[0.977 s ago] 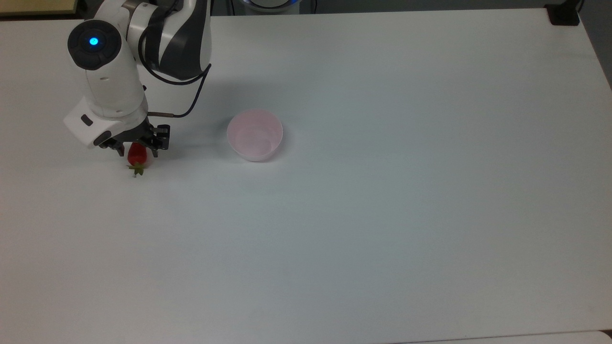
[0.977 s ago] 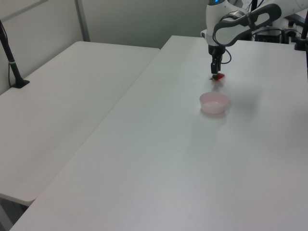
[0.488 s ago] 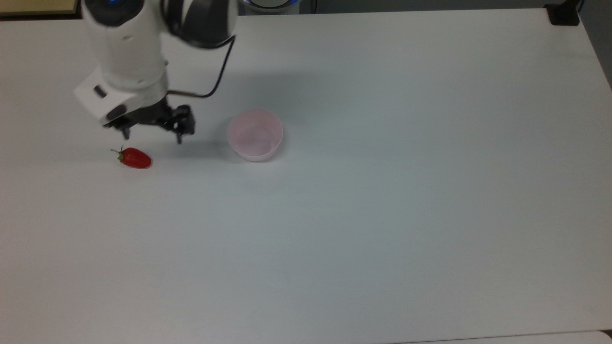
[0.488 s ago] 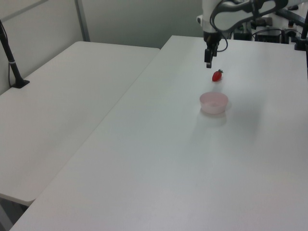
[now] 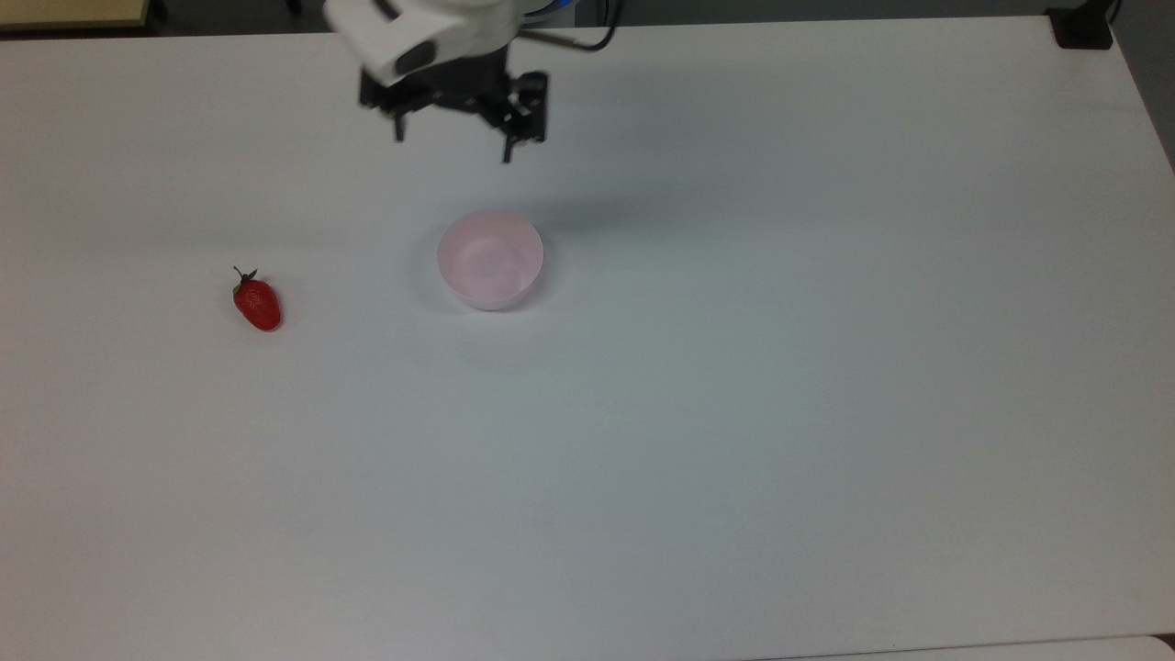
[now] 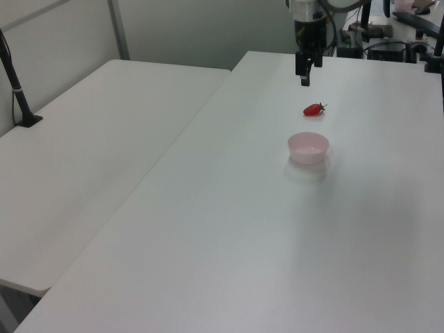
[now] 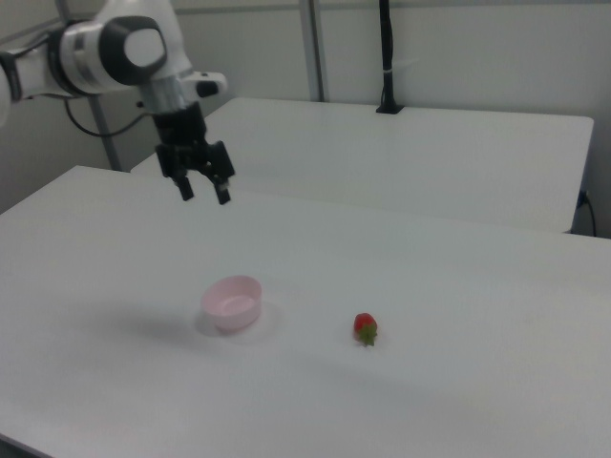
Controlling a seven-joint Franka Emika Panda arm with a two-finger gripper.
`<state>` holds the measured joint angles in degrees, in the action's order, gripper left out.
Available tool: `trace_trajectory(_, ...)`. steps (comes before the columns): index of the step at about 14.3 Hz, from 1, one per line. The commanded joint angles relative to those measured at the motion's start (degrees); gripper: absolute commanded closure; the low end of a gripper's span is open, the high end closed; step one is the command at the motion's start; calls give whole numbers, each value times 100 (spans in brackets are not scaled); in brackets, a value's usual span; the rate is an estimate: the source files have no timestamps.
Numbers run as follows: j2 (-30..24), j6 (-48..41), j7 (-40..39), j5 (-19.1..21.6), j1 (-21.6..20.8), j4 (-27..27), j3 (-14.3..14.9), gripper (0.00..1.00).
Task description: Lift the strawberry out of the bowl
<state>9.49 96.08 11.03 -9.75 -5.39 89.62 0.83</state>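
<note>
The strawberry (image 5: 257, 304) is seen lying on its side on the bare white desk (image 5: 734, 413), well apart from the pale pink bowl (image 5: 489, 258), at about nine o'clock from it in the top view; the bowl itself is seen to hold nothing. The pincer (image 5: 452, 147) is held high above the desk with its fingers spread and nothing between them, at about twelve o'clock from the bowl in the top view and well apart from both things. The strawberry is thus judged to be out of the bowl already, and what remains is judged to be a clean retreat of the arm. For that to be done well, the pincer should be kept raised and carried away from the fruit, so that neither the strawberry nor the light bowl is brushed. Should a fresh grasp be wanted, the fingers would best be brought down astride the red body across its short width, the green cap (image 5: 244, 278) being left free, since a glossy oval fruit on a smooth desk is judged likely to roll or slip if nudged at one end.
</note>
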Motion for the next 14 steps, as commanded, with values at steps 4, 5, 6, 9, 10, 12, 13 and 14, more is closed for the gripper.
trace_trajectory(4,-703,-388,154,272,-243,442,75,0)
trace_trajectory(5,-712,-397,163,281,-226,425,75,0)
trace_trajectory(6,-747,-405,163,281,-208,424,84,0)
trace_trajectory(9,-765,-405,137,298,-164,416,137,0)
trace_trajectory(10,-765,-397,137,307,-156,407,154,0)
trace_trajectory(12,-765,-405,128,307,-121,319,181,0)
trace_trajectory(13,-765,-405,128,307,-59,319,172,0)
trace_trajectory(14,-765,-405,102,316,-24,319,172,0)
